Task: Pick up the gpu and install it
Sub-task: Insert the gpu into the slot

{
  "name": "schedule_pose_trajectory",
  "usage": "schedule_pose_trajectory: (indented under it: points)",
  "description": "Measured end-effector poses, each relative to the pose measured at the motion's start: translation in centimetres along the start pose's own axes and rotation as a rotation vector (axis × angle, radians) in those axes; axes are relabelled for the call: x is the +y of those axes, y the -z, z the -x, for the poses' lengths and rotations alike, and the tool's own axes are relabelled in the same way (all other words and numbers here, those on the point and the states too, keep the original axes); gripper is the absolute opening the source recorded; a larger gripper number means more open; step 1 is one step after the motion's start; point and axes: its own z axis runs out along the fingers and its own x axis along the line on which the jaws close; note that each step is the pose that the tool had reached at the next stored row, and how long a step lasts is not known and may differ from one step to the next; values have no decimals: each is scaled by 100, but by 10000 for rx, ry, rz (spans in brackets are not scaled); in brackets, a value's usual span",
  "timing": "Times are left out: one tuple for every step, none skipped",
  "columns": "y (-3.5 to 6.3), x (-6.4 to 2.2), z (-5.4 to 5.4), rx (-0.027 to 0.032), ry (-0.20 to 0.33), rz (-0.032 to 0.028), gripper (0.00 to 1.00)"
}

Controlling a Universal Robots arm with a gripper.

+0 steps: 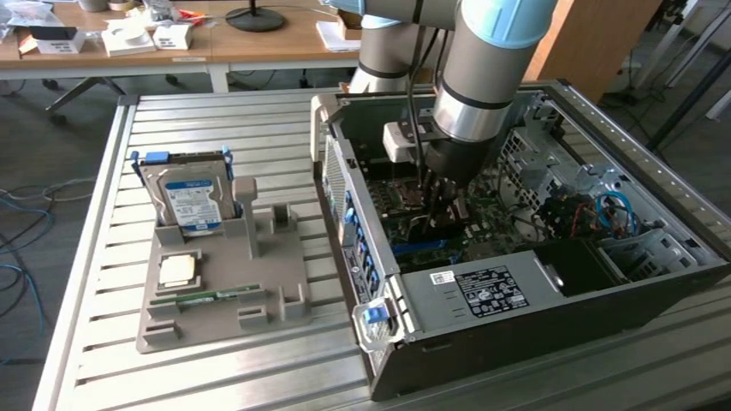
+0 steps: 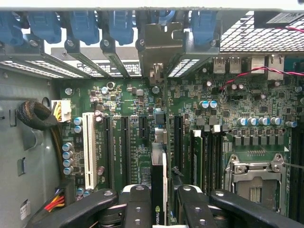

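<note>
In the wrist view the gpu (image 2: 159,183) is seen edge-on, a thin dark card with a green logo, standing upright over the green motherboard (image 2: 137,102) among the long expansion slots. Its silvery bracket (image 2: 159,47) sits at the case's rear slot openings. My gripper (image 2: 161,209) is shut on the card, one black finger (image 2: 137,206) on each side. Whether the card is fully down in its slot I cannot tell. In the exterior view my gripper (image 1: 440,193) reaches down inside the open computer case (image 1: 502,291).
On the exterior view's left, a grey holder (image 1: 217,321) carries a blue-labelled hard drive (image 1: 188,201), a small chip (image 1: 177,271) and a green memory stick (image 1: 205,297). Inside the case are blue clips (image 2: 85,23), a white slot (image 2: 88,147), a processor socket (image 2: 256,180) and cables (image 1: 611,210).
</note>
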Motion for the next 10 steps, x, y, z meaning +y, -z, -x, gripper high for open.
schedule_pose_trajectory:
  points:
    - [0,0,0,0,0,0,26]
    - [0,0,0,0,0,0,26]
    - [0,0,0,1,0,0,26]
    - [0,-1,0,1,-2,1,26]
    - [0,-3,0,1,-3,2,26]
    - [0,-5,0,0,-3,2,26]
    - [0,-8,0,1,-1,2,26]
    - [0,-11,0,1,-1,1,26]
    - [0,-15,1,-1,-1,0,26]
    - [0,-17,1,0,-1,0,26]
